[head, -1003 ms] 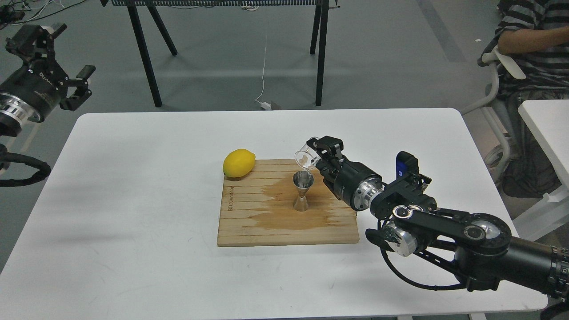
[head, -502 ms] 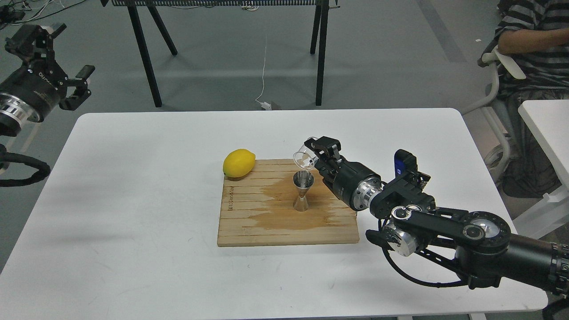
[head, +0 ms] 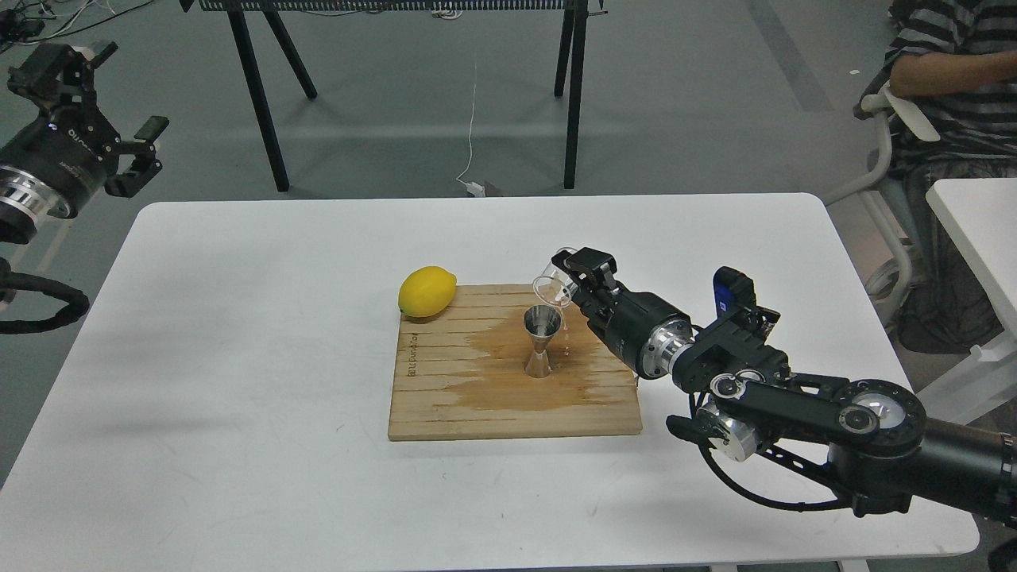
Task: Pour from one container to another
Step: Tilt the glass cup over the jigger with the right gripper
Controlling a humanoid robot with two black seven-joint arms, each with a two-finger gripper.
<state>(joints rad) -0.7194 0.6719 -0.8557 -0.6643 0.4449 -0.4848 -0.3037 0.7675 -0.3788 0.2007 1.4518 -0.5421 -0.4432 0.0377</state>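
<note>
The small clear glass cup [head: 554, 286] hangs tilted, mouth down and to the left, just above and right of the steel jigger [head: 542, 342]. My right gripper [head: 574, 274] is shut on the cup. Drops fall past the jigger's right rim toward the board. The jigger stands upright on the wooden board [head: 445, 413], in the middle of a dark wet stain. My left gripper [head: 119, 119] is raised off the table at the far left, open and holding nothing.
A yellow lemon [head: 427, 291] rests on the board's back left corner. The white table [head: 238, 357] carries the board. A seated person [head: 953, 71] and another white table [head: 977, 222] are at the right. Black trestle legs [head: 262, 103] stand behind.
My right gripper has shifted slightly right and down with the cup, tipping it further; liquid now drips beside the jigger's right rim. The left arm has barely moved.
</note>
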